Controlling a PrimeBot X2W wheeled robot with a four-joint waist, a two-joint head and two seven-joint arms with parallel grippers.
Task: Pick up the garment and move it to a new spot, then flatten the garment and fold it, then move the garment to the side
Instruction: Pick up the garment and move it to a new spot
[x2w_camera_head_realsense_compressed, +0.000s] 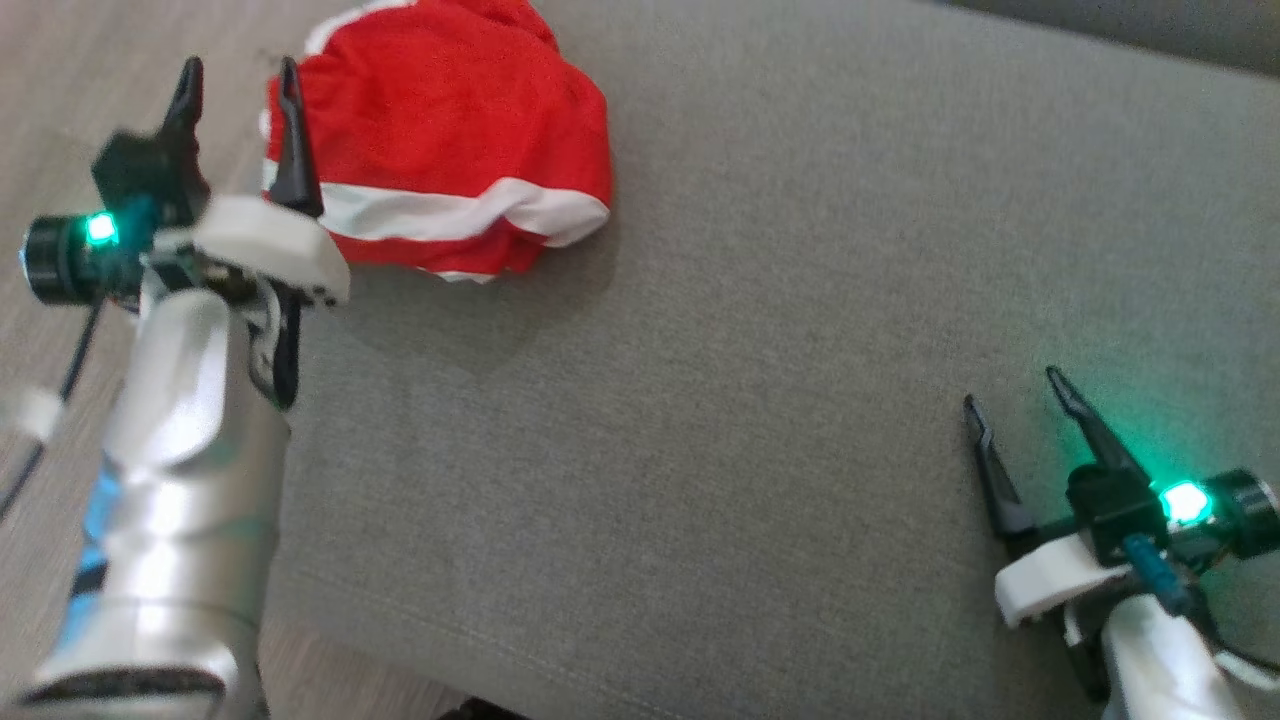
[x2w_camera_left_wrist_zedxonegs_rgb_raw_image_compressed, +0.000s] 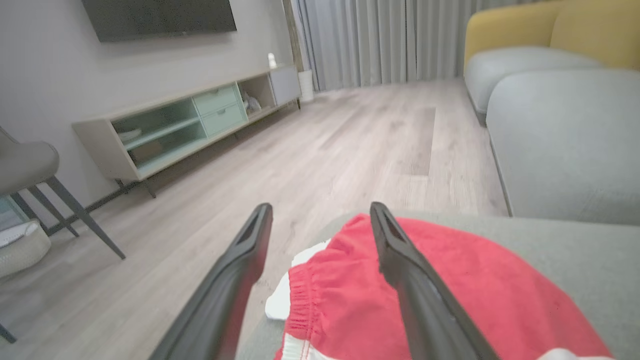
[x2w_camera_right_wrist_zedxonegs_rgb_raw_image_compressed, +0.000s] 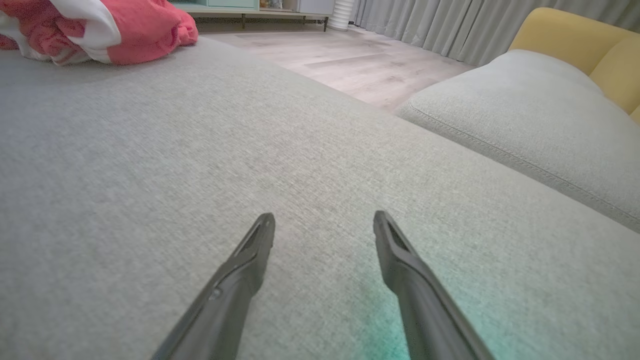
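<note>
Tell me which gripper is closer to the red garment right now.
The left gripper: its open fingers are at the edge of the red-and-white garment, whereas the right gripper sits open over bare grey cushion, far from it.

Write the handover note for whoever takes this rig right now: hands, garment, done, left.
Left hand: open, empty, at the garment's left edge, one finger over it.
Right hand: open, empty, above bare cushion, apart from the garment.
Garment: crumpled near the cushion's far left corner.
Done: nothing; garment not yet grasped.
Left: pick up, move, flatten, fold, set aside.
</note>
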